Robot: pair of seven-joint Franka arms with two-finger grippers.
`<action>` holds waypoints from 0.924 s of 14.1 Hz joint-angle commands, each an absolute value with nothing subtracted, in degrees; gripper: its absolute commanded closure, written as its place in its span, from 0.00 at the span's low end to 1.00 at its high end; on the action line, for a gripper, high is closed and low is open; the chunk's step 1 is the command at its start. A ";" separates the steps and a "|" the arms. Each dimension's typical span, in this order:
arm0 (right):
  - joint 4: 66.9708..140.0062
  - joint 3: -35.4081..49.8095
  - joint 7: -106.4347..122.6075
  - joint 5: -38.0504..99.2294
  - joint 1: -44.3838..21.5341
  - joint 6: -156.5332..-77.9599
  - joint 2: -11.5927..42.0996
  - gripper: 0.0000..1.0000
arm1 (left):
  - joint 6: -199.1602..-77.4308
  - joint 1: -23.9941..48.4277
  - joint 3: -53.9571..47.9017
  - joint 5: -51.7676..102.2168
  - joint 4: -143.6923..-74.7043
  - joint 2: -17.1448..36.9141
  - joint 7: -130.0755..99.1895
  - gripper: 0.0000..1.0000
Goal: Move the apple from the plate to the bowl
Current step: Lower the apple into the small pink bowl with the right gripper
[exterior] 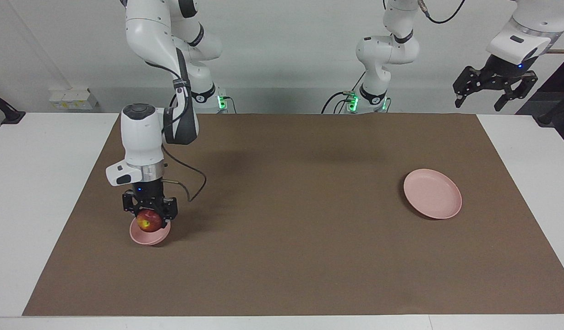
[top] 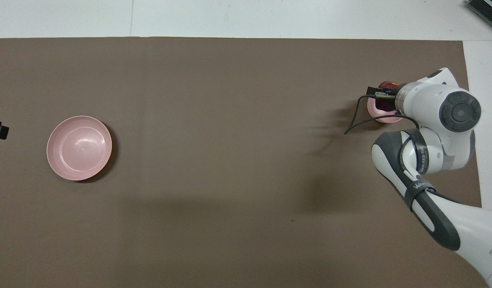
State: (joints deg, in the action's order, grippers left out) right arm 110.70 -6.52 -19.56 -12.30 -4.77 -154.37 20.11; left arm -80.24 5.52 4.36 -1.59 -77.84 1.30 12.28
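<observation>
The dark red apple (exterior: 148, 220) with a yellowish patch hangs in my right gripper (exterior: 149, 219), which is shut on it directly over the small pink bowl (exterior: 149, 237). From overhead, the right arm's wrist covers most of the bowl (top: 381, 116), and only a sliver of the apple (top: 387, 85) shows. Toward the left arm's end of the mat lies the flat pink plate (exterior: 432, 193) (top: 78, 147), with nothing on it. High up off the mat, at the table's end past the plate, my left gripper (exterior: 495, 90) waits, open, and holds nothing.
A brown mat (exterior: 291, 256) covers most of the white table (exterior: 34, 183). A black cable (exterior: 192, 183) loops from the right wrist. Only the plate and the bowl stand on the mat.
</observation>
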 commanded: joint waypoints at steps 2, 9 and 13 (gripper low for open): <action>111.88 -5.71 -18.72 -13.18 -2.37 -158.73 22.59 0.65 | -79.28 5.63 4.39 -2.37 -77.78 0.62 11.60 0.00; 110.48 -5.45 -18.20 -13.27 -2.81 -154.45 20.14 0.00 | -79.28 5.63 4.39 -2.37 -77.78 0.62 11.60 0.00; 108.46 -3.70 -16.18 -13.01 -2.90 -142.94 14.78 0.00 | -79.28 5.63 4.39 -2.37 -77.78 0.62 11.60 0.00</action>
